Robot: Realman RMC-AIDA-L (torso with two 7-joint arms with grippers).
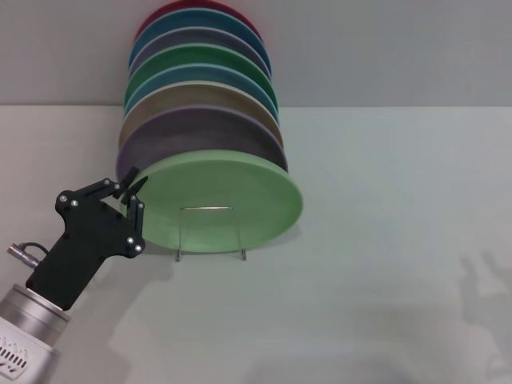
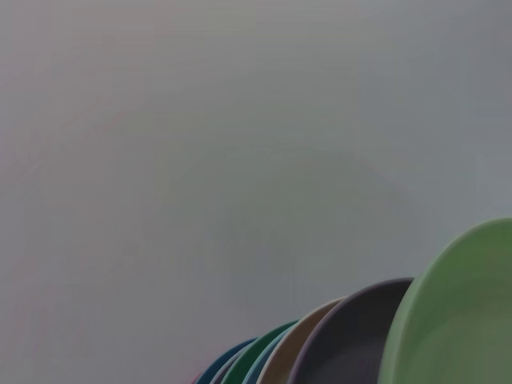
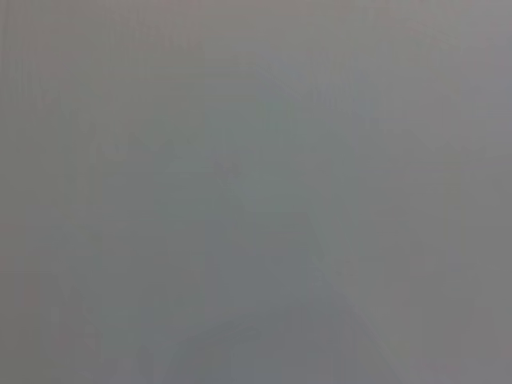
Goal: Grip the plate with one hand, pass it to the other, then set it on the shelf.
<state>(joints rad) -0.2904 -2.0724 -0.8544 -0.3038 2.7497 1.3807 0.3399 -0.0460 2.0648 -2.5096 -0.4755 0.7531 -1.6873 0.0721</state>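
White tabletop point(image 1: 384, 240) was seen; plate point(image 1: 220, 204) was racked on shelf point(image 1: 210, 232), left gripper point(image 1: 132, 190) nearly closed at its rim, most likely holding it.

Pale green plate point(image 1: 216, 204) upright, frontmost in wire shelf point(image 1: 210, 232); seemingly seated.

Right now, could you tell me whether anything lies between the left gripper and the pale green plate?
Nothing does. In the head view the left gripper sits right at the plate's left rim, jaws slightly apart, with the rim most likely between them; the plate stands frontmost in the rack.
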